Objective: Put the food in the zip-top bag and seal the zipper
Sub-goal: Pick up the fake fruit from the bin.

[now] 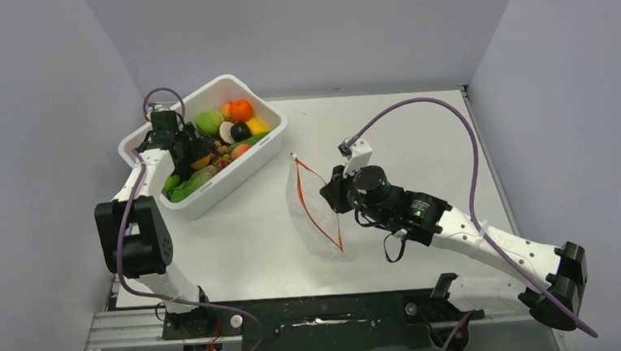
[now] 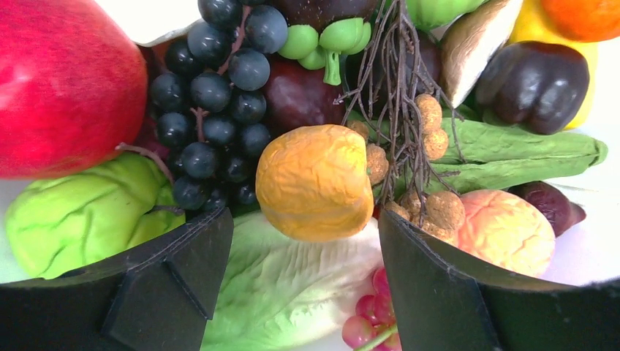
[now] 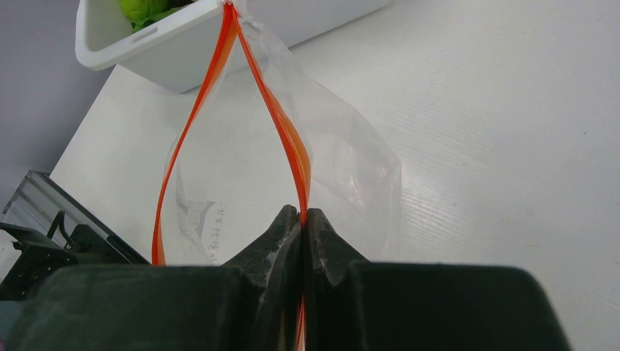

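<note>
Bag first: the zip-top bag (image 1: pixel 318 220) (image 3: pixel 351 168) is a small pouch of clear, crinkly plastic standing on edge near the middle of the white table (image 1: pixel 420 161). Its mouth gapes in a leaf shape. The zipper (image 1: pixel 300 194) (image 3: pixel 184 135) is a thin red-orange strip along both lips; the lips meet at the far corner and bow apart between. Faint grey printing sits low on one clear wall in the right wrist view, too small to read.

At 3 o'clock of the bag in the overhead view, the right tool (image 1: pixel 330 197) (image 3: pixel 302 219) is pressed together on one lip of the zipper, pinching it between its dark fingers.

At 10 o'clock of the bag, close beside it, a white bin (image 1: pixel 275 122) (image 3: pixel 131 44) holds the food (image 1: pixel 227 132) (image 2: pixel 314 179): dark grapes (image 2: pixel 212 110), a red apple (image 2: pixel 62 80), green leaves and more. The left tool (image 1: pixel 189 154) (image 2: pixel 303 228) hangs inside the bin, fingers spread wide, with a wrinkled yellow-orange piece showing between them.
</note>
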`<action>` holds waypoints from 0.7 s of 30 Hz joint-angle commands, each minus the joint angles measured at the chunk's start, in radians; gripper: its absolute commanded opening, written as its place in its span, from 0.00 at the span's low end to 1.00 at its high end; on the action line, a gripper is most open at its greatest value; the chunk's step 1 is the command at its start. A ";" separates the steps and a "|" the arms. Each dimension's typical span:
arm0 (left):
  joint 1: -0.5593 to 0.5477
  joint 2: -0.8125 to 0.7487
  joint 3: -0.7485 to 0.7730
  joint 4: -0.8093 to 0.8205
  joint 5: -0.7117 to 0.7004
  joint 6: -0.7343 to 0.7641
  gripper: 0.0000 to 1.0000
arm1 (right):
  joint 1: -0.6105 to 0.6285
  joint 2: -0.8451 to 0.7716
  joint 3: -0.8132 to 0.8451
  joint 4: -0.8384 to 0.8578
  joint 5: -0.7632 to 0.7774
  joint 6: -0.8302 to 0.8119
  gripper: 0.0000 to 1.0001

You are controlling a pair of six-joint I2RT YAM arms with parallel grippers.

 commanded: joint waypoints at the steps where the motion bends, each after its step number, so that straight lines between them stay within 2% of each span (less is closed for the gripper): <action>1: 0.007 0.027 0.058 0.044 0.040 0.020 0.73 | 0.011 0.008 0.043 0.045 0.002 0.000 0.00; 8: 0.009 0.066 0.047 0.059 0.027 0.018 0.72 | 0.012 0.015 0.044 0.051 -0.002 -0.011 0.00; 18: -0.001 0.001 0.020 0.066 0.043 0.009 0.48 | 0.014 -0.005 0.020 0.047 0.015 0.012 0.00; 21: -0.019 -0.034 -0.002 0.058 0.038 0.004 0.45 | 0.014 -0.005 0.015 0.048 0.020 0.028 0.00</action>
